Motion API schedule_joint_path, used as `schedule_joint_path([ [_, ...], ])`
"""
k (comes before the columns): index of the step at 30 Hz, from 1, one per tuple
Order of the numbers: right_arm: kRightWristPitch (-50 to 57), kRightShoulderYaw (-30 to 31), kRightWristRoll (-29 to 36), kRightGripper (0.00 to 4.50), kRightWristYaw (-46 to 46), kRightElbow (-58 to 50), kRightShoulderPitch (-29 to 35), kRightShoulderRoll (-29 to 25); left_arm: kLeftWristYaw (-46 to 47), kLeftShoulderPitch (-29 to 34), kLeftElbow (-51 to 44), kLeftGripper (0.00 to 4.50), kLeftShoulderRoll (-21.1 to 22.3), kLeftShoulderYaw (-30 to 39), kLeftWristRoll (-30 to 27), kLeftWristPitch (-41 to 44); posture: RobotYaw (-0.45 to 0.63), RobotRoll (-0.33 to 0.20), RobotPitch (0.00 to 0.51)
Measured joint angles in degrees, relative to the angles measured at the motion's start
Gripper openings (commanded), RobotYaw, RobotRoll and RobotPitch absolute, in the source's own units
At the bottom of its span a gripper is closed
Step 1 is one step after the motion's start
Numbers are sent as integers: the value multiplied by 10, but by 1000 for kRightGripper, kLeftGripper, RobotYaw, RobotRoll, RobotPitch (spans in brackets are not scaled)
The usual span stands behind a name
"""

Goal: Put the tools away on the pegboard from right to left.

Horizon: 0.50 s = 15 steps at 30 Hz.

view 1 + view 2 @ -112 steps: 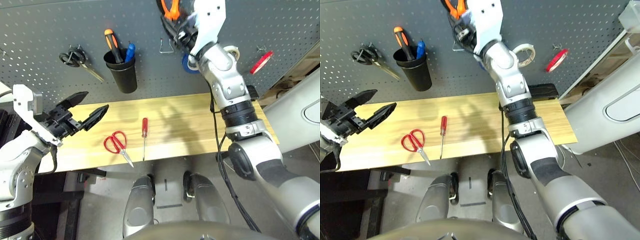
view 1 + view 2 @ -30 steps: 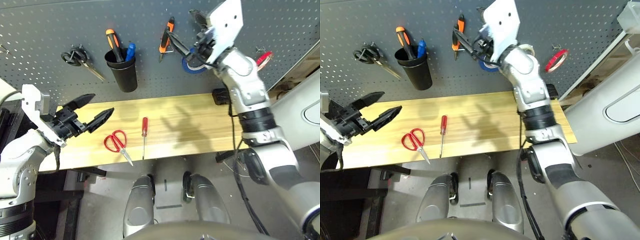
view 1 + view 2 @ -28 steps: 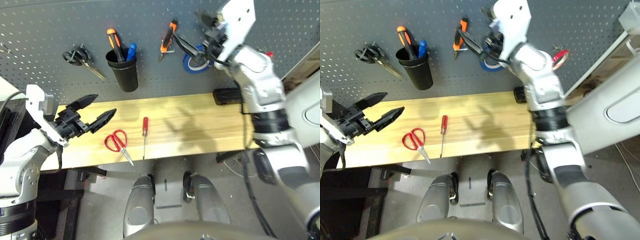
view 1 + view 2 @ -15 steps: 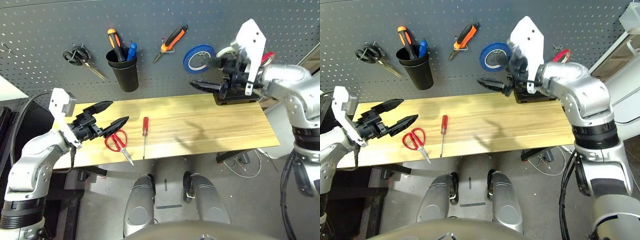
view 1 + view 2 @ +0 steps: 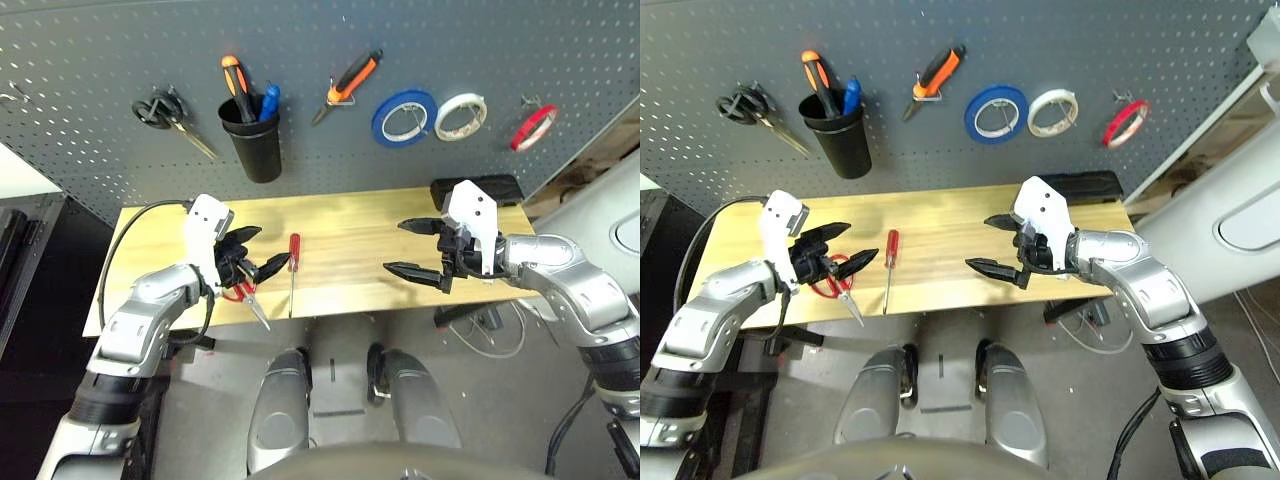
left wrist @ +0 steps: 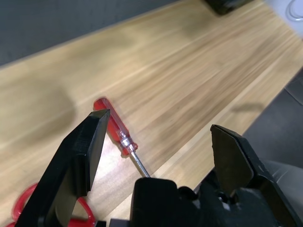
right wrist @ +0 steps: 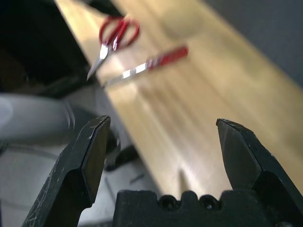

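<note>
On the dark grey perforated pegboard point(image 5: 80, 80) across the top of the frame, you have, from left to right: black-handled scissors point(image 5: 165, 117) on a hook, a black cup point(image 5: 252, 140) holding an orange-and-black-handled tool and a blue-handled one, orange-and-black-handled pliers point(image 5: 347, 84) hanging tilted, a blue tape roll point(image 5: 404, 117), a white tape roll point(image 5: 461, 115) and, at the upper right, a thin red tape ring point(image 5: 533, 127).

Below it, on the pale wooden counter point(image 5: 350, 235), your left gripper point(image 5: 255, 254) sits left of centre with its jaws spread and nothing between them, right over the red-handled scissors point(image 5: 834, 281) (mostly hidden behind it, blades pointing toward the near edge). Just to the right lies the slim red-handled screwdriver point(image 5: 293, 263), handle toward the pegboard, tip at the near edge.

Right of centre, your right gripper point(image 5: 412, 248) hangs over the near edge of the counter, jaws spread wide and empty, pointing left toward the screwdriver. A flat black box point(image 5: 478, 190) rests at the counter's far right corner.
</note>
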Motion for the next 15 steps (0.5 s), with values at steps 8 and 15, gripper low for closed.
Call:
schedule_joint_path([
  [8, -51, 2, -35, 4475, -11, -6, 50, -1, 62, -51, 84, 4500, -62, -29, 49, 42, -103, 0, 281],
  [15, -52, -1, -42, 4475, -23, -26, 72, -1, 119, -106, 199, 4500, -120, -39, 97, 44, -153, 0, 293],
])
